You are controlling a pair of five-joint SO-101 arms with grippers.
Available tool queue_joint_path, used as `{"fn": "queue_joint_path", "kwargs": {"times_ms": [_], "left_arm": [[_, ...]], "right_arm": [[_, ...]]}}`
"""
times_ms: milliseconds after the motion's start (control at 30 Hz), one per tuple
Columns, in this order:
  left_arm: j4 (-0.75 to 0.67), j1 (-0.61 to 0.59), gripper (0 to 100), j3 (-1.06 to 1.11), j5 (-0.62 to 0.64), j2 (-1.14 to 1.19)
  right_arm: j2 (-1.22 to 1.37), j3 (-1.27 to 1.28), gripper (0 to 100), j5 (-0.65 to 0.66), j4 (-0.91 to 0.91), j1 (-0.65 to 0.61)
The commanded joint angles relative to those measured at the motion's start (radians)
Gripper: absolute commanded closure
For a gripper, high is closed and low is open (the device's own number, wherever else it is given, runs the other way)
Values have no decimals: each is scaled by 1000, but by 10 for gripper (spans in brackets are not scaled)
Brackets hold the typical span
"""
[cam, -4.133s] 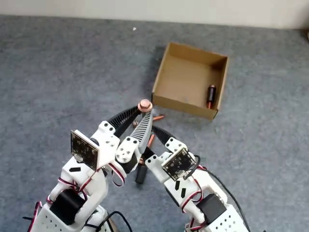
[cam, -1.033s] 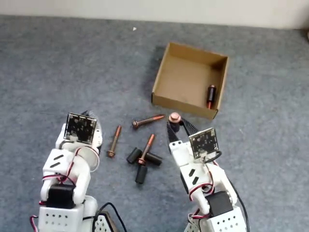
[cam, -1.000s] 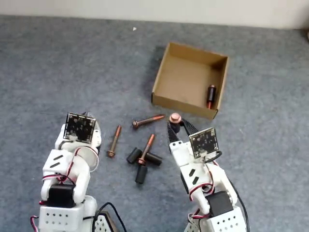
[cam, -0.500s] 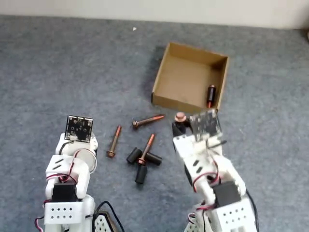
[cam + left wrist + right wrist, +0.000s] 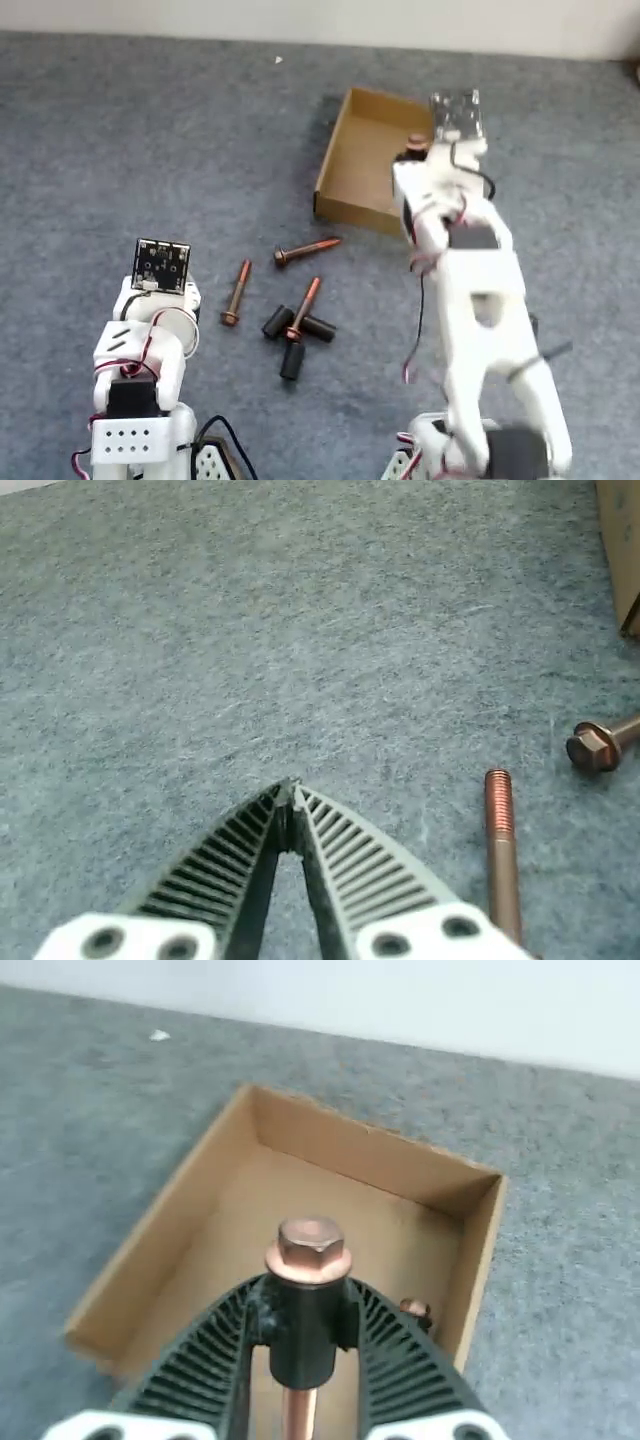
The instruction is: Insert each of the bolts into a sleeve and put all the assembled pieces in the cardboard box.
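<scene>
While right gripper (image 5: 305,1305) clamps sleeved bolt (image 5: 309,1250) above cardboard box (image 5: 360,1145), watch your release: dropped high, piece may bounce out or bolt slip from sleeve (image 5: 303,1345). Left gripper (image 5: 290,792) closed, empty, over carpet (image 5: 300,630) beside loose bolt (image 5: 500,850).

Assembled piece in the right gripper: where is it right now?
In the right wrist view, the right gripper holds the assembled piece above the cardboard box, near the other piece lying inside.

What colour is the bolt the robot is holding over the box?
Shiny copper-orange. The bolt sits in a black sleeve. It shows best in the right wrist view.
</scene>
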Motion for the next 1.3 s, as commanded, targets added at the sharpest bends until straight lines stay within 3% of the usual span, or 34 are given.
{"fn": "queue_joint_path", "kwargs": {"times_ms": [0, 267, 533, 667, 967, 1267], "left_arm": [[-23, -8, 994, 2, -14, -7], [-23, -8, 994, 2, -14, -7], [-23, -8, 994, 1, -14, -7], [-23, -10, 994, 1, -14, -8], [-28, -61, 994, -10, -14, -8], [-31, -140, 994, -30, -14, -8]], "right_arm": [[159, -171, 993, -8, -82, 35], [467, -357, 993, -9, -93, 56], [539, -375, 985, -5, -87, 56], [539, -381, 903, -8, 10, 56], [455, -380, 865, -5, 125, 53], [145, -372, 865, -3, 452, -12]]}}
